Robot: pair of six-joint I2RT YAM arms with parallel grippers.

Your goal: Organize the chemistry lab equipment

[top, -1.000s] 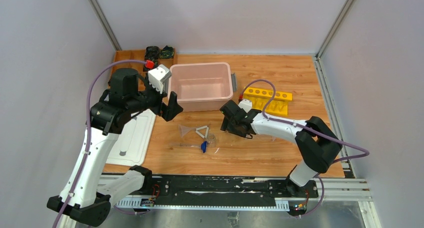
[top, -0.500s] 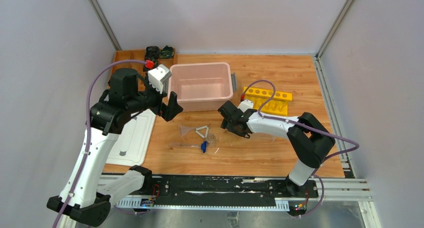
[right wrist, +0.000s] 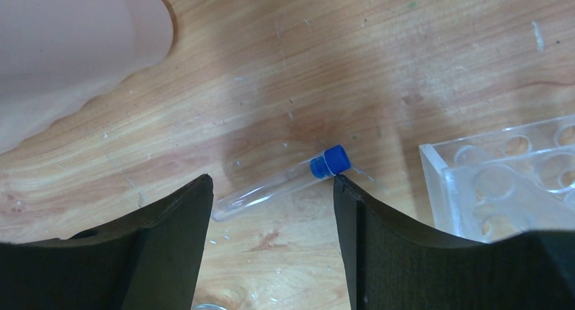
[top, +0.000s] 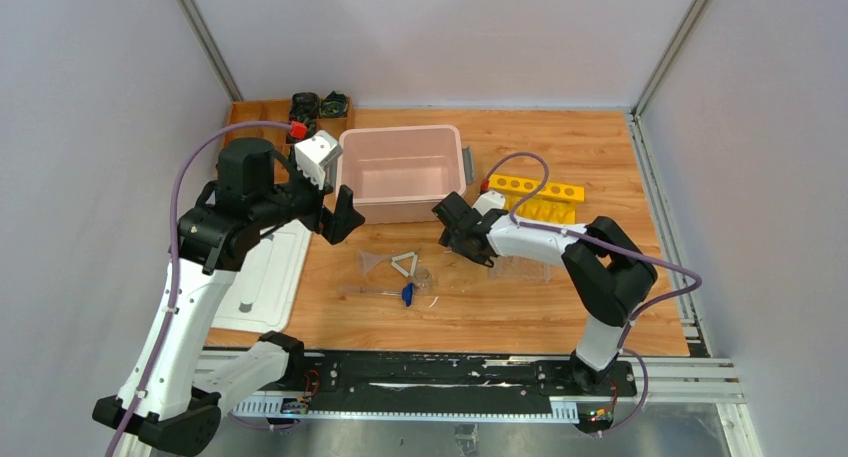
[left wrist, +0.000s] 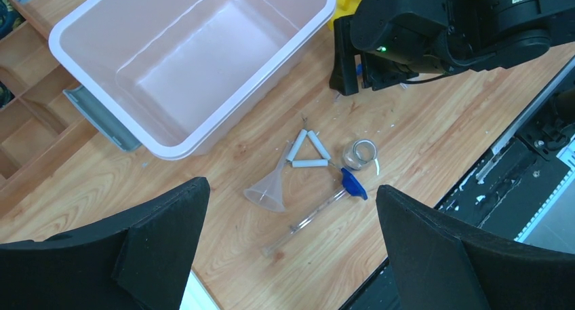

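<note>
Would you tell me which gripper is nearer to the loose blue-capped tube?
Right. The right gripper hovers directly over the tube; the left gripper hangs well away by the bin.

I see my right gripper (top: 455, 229) low by the pink bin (top: 405, 209)'s near right corner — my left gripper (top: 342, 215) by its near left one. The clear funnel (top: 372, 264), white triangle (top: 404, 265) and blue-tipped thin rod (top: 406, 295) cluster mid-table, nearer me.
</note>
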